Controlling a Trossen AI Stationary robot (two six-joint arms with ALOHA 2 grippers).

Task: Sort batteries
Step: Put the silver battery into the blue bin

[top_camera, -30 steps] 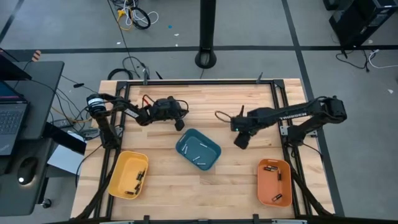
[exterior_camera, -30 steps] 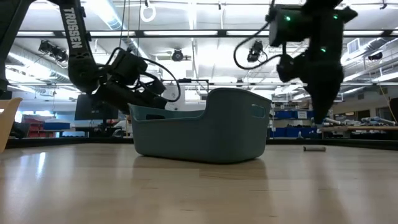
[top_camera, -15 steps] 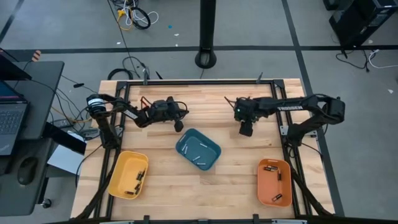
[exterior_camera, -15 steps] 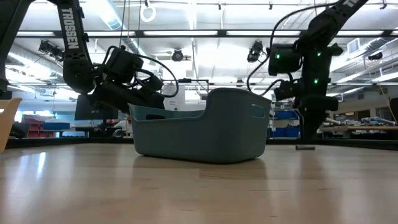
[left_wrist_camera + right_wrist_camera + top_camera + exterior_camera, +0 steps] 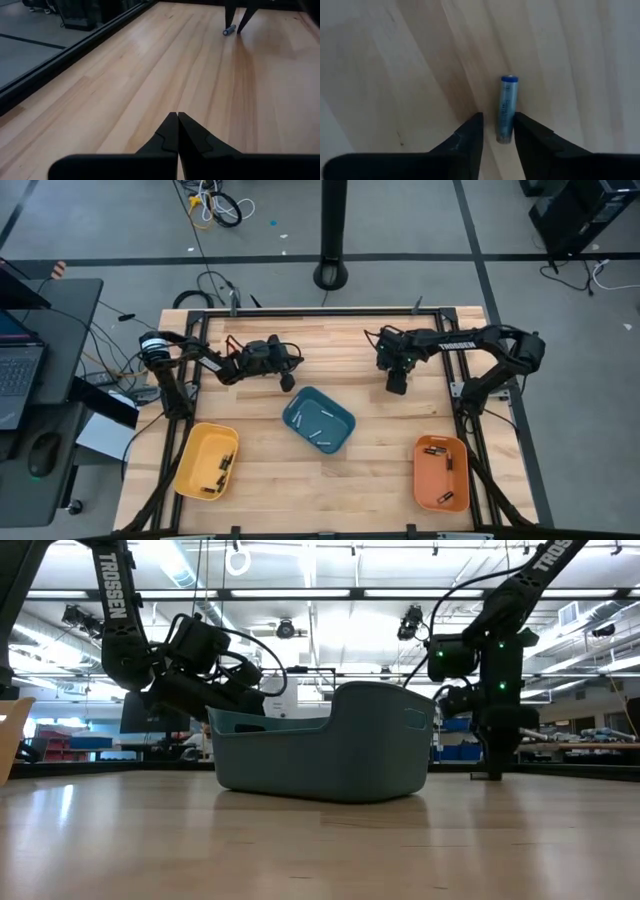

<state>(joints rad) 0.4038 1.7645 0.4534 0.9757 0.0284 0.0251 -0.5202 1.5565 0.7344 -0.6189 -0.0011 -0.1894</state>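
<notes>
On the wooden table (image 5: 260, 480), a teal bin (image 5: 318, 420) in the middle holds a few batteries (image 5: 322, 438). The yellow bin (image 5: 205, 461) at near left and the orange bin (image 5: 441, 472) at near right each hold several more. The right gripper (image 5: 397, 385), at far right, has its jaws partly open, straddling a blue battery (image 5: 506, 115) lying on the wood. The left gripper (image 5: 289, 381), jaws shut and empty, hovers beyond the teal bin's far left corner.

One camera looks straight down on the counter (image 5: 300, 480); another sits at counter level, close before the teal bin (image 5: 325, 745). Both share that bin.
</notes>
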